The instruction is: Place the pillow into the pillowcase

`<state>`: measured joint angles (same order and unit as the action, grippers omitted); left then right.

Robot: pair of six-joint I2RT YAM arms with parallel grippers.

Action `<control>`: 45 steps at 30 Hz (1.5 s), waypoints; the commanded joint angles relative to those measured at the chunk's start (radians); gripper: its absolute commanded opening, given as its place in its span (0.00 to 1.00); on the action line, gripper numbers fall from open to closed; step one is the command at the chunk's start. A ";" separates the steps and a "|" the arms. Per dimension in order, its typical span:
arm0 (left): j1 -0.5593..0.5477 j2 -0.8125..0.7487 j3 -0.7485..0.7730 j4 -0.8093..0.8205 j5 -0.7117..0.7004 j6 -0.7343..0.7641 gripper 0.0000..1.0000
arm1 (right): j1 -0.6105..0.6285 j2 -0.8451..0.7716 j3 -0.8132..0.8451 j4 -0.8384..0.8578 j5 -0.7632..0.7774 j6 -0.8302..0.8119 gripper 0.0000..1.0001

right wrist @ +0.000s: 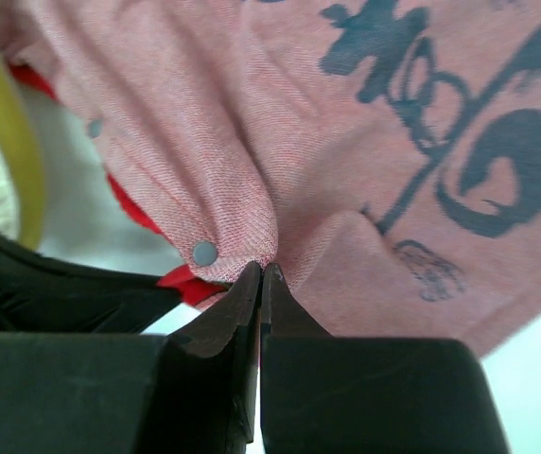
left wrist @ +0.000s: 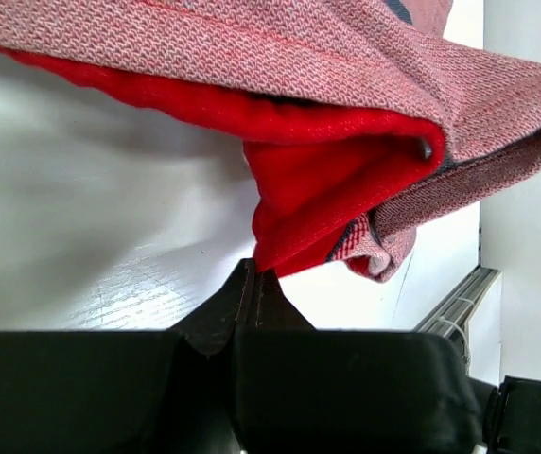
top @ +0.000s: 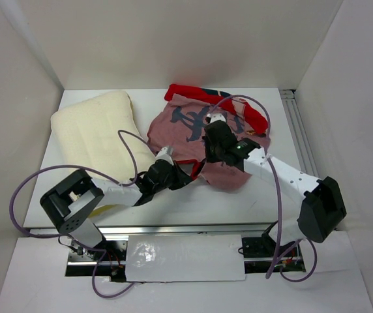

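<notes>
Top external: fixed, high, behind arm bases, angled down and forward. Far view, takes in whole table (top: 193, 202), both arms and side walls.

Left wrist: very near, low over tabletop, looks out past left gripper (left wrist: 254, 284) at lifted edge of pillowcase (left wrist: 346, 189).

Right wrist: very near, looks down past right gripper (right wrist: 260, 279) onto pillowcase's pink face.

Shared: all three views show pillowcase's near edge.
</notes>
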<state>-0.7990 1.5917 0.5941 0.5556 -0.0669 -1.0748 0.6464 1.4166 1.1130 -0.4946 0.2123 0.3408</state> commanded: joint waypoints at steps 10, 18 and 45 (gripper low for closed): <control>-0.034 -0.070 -0.073 -0.528 -0.116 -0.030 0.00 | 0.068 0.042 0.136 -0.021 0.847 0.018 0.00; -0.043 -0.168 -0.146 -0.651 -0.146 -0.106 0.00 | -0.017 0.076 0.136 0.001 0.924 0.033 0.00; -0.085 -0.274 0.196 -0.267 -0.042 0.292 0.82 | -0.148 -0.139 0.056 0.060 -0.279 -0.039 0.00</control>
<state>-0.8875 1.2778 0.7380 0.1596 -0.1421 -0.8589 0.4911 1.3289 1.1751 -0.4477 0.1215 0.2878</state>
